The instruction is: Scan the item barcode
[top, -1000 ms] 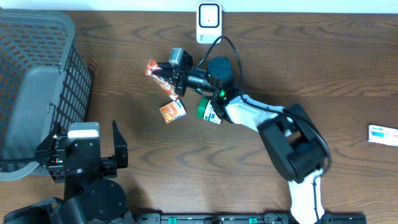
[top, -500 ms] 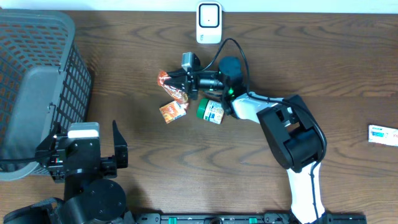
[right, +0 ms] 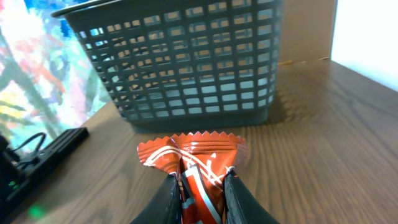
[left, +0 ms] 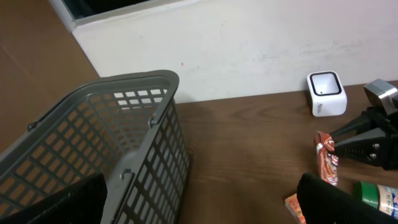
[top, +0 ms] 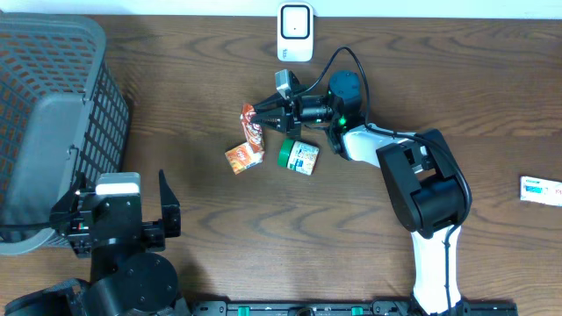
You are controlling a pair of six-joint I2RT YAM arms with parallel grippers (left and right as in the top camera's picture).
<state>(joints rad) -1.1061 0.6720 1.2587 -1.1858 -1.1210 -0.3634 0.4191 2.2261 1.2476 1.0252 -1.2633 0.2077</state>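
Observation:
An orange snack packet point(top: 254, 124) is held over the table's middle, just below the white barcode scanner point(top: 295, 32). My right gripper point(top: 263, 120) reaches in from the right and is shut on it. In the right wrist view both fingers press the sides of the packet point(right: 196, 158), with the right gripper point(right: 202, 182) well above the wood. The left wrist view shows the packet point(left: 327, 165) and the scanner point(left: 326, 93) at the right. My left gripper point(top: 118, 209) stands open at the front left, holding nothing.
A grey plastic basket point(top: 53, 114) fills the left side. A small orange box point(top: 244, 156) and a green-capped can point(top: 299, 156) lie just in front of the packet. A white carton point(top: 540, 189) sits at the far right edge.
My right gripper has carried the packet to the right and toward the front, still well above the table near the can. The left arm has not moved.

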